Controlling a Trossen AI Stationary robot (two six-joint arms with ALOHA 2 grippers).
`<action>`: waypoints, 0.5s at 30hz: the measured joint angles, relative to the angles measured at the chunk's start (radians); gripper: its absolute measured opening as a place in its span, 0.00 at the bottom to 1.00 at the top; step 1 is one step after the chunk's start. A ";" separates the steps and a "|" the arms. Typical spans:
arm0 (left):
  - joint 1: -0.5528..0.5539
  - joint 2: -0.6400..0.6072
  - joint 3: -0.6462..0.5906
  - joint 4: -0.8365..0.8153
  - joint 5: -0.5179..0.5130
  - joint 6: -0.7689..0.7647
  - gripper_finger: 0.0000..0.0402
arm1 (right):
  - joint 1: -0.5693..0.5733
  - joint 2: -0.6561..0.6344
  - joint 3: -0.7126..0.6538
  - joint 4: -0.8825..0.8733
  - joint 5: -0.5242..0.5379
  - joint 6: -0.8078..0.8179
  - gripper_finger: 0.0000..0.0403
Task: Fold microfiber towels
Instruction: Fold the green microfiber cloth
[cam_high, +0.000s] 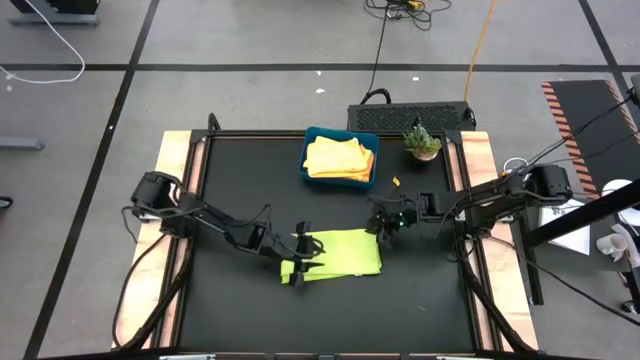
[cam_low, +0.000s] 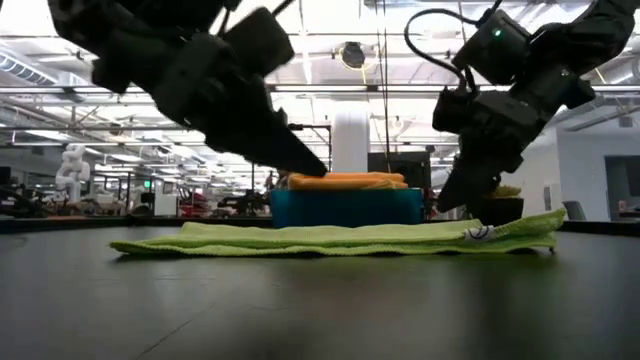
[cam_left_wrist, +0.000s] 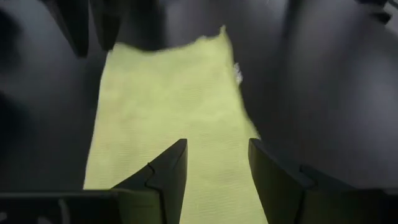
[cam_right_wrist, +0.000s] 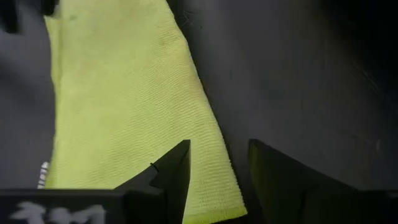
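High view: a soft lime towel (cam_high: 335, 254), folded to a flat strip, lies at the matte black counter's (cam_high: 240, 320) centre; bare counter surrounds it. Left tool (cam_high: 299, 257) at its left end, right tool (cam_high: 385, 226) off its upper-right corner.

Low view: the towel (cam_low: 340, 238) lies flat beneath both raised tools.

Wrist views: each tool's fingers (cam_left_wrist: 163, 175) stand apart, empty, over ribbed cloth (cam_right_wrist: 118, 93).

You won't find any text you can read here. The lime green towel (cam_low: 340, 238) carries a small white tag (cam_low: 478, 233) near its right end in the low view, but its marking is too small to make out. At the lower left of the right wrist view, pale characters (cam_right_wrist: 34, 213) sit on the right hand's dark body, too blurred to read.
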 joint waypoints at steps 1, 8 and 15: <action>0.010 0.004 -0.001 -0.003 0.012 -0.001 0.43 | -0.013 0.000 0.000 -0.002 -0.023 0.008 0.39; 0.085 0.054 -0.001 0.087 0.036 -0.010 0.43 | -0.062 0.000 -0.070 0.035 -0.118 0.044 0.40; 0.152 0.080 -0.001 0.181 0.110 -0.037 0.43 | -0.081 0.000 -0.205 0.288 -0.221 0.082 0.39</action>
